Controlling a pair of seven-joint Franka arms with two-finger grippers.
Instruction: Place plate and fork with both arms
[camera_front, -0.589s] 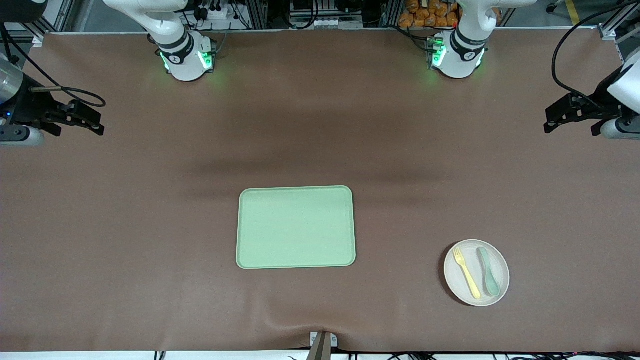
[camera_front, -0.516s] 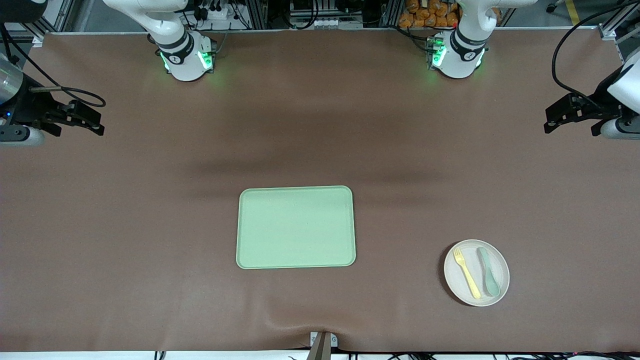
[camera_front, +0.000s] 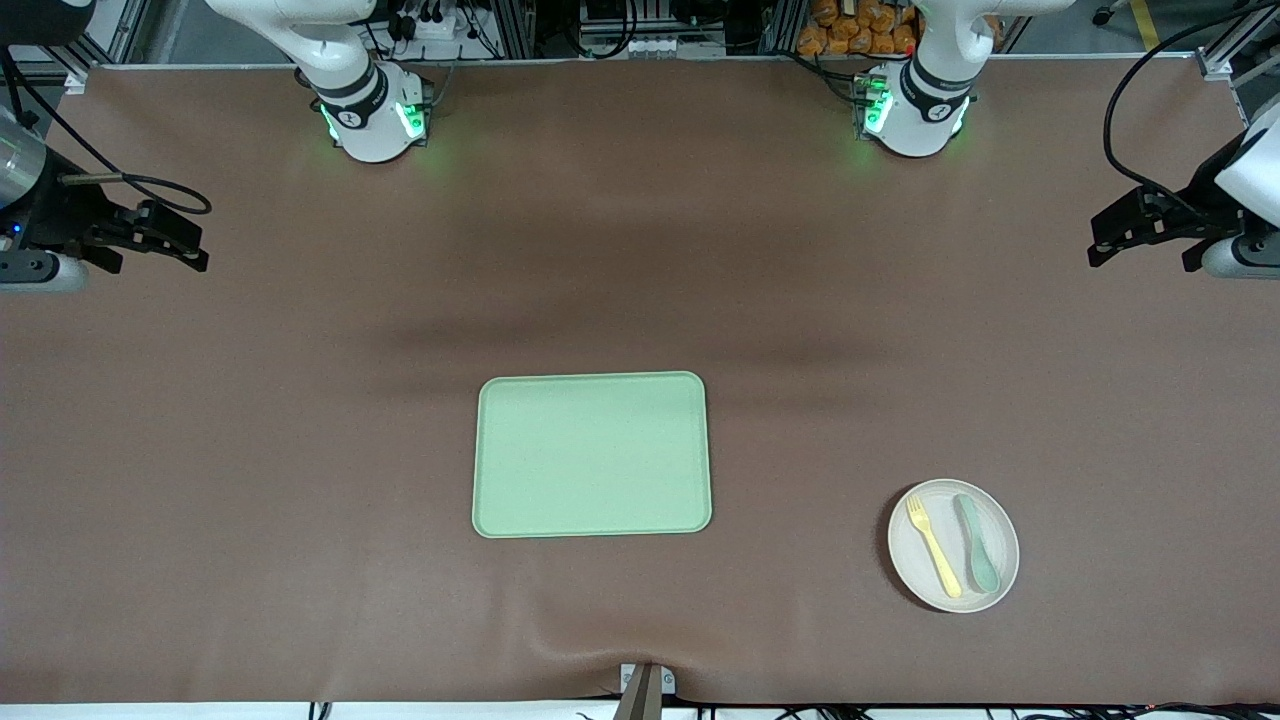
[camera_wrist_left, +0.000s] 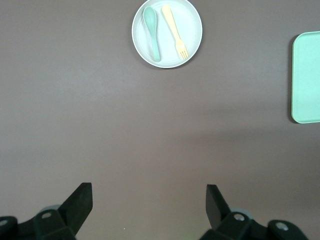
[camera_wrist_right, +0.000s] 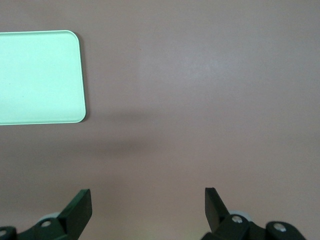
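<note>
The round off-white plastic plate (camera_front: 953, 545), carrying the pale yellow plastic fork (camera_front: 933, 546) beside a muted green spoon (camera_front: 977, 541), lies well apart from both tools, near the left arm's end of the brown surface (camera_front: 300, 400). The left tool (camera_wrist_left: 149, 200), jaws spread, should pinch the fork's handle clear of the spoon; the right tool (camera_wrist_right: 148, 200), also spread, waits over bare surface near the pale green rectangular tray (camera_front: 591, 454)

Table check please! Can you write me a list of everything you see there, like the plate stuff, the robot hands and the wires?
Surface: brown table mat, rippled across the middle.
Job's things: plate toward the left arm's end; fork lying on it; tray mid-table, bare.
Clutter: spoon on the plate beside the fork.
Grippers: left gripper and right gripper open, holding nothing, each waiting over its own end of the table.
Cables: black cable looping to the left arm.
Surroundings: metal frames along the robots' edge.
</note>
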